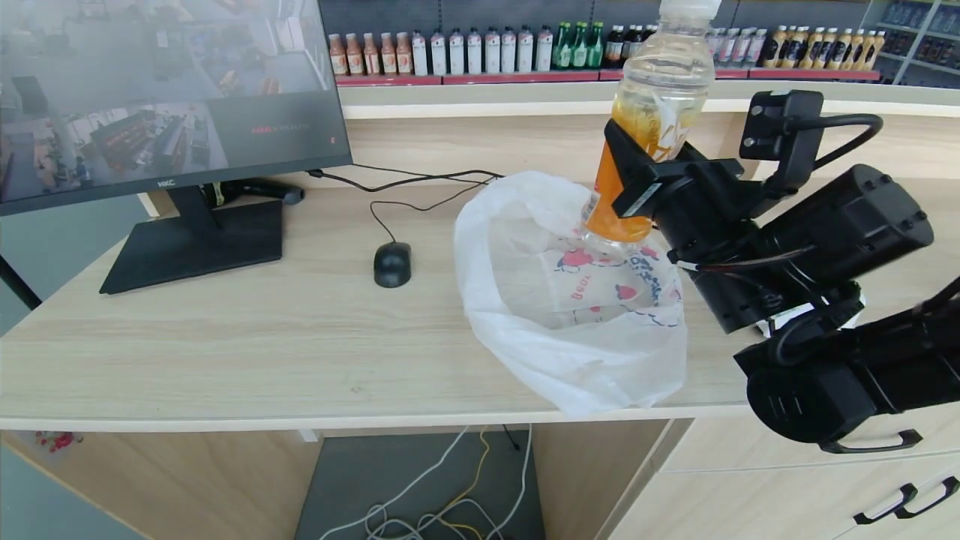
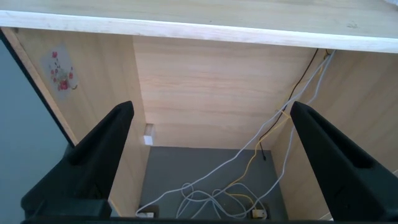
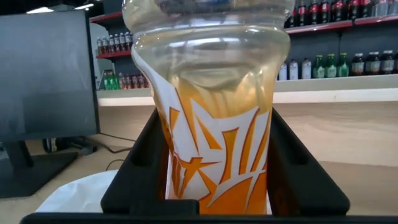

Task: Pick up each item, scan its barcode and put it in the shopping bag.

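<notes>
Bottle (image 1: 660,82), pinched upright in right gripper (image 1: 630,174), hangs just above bag (image 1: 570,337); bag seemingly empty, so release and further items remain. Left gripper (image 2: 211,124) spread, holding nothing.

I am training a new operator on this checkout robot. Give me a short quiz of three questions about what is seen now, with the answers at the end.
1. True or false: the right gripper is shut on the drink bottle.
2. What lies on the counter between the monitor stand and the shopping bag? A) a computer mouse B) a cup C) a second bottle
3. Fill in: the fingers of the left gripper are ____ and hold nothing.

Key: 1 true; 2 A; 3 open.
</notes>
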{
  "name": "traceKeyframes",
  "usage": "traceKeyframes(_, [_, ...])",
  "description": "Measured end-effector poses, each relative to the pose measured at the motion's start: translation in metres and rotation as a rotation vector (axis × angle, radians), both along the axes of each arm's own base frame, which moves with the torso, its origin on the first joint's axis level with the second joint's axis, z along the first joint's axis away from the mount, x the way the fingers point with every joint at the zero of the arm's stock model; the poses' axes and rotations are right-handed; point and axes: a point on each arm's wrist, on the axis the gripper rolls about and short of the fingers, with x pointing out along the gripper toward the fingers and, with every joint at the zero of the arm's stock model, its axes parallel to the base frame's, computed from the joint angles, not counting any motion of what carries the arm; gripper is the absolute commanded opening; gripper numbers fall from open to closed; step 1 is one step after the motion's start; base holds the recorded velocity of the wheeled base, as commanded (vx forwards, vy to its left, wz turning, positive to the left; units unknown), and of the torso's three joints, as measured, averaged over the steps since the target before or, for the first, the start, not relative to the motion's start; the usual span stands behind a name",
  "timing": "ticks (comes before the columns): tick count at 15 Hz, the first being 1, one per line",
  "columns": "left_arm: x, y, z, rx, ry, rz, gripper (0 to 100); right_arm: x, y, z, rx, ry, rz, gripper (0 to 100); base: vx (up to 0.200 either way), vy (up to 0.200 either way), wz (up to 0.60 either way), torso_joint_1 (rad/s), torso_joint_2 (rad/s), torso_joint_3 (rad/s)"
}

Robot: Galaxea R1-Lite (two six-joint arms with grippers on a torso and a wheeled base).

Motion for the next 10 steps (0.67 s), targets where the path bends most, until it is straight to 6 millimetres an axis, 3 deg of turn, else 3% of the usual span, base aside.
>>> traceKeyframes(5, [0.000,0.000,0.000,0.000,0.000,0.000,100,0.005,0.044,-0.020,-0.024,0.023,0.102,0,0.000,0.000,0.00,0.000,0.00,0.000])
traceKeyframes(10, [0.000,0.000,0.000,0.000,0.000,0.000,100,0.016,0.056,-0.034,-0.034,0.041,0.109,0,0.000,0.000,0.00,0.000,0.00,0.000])
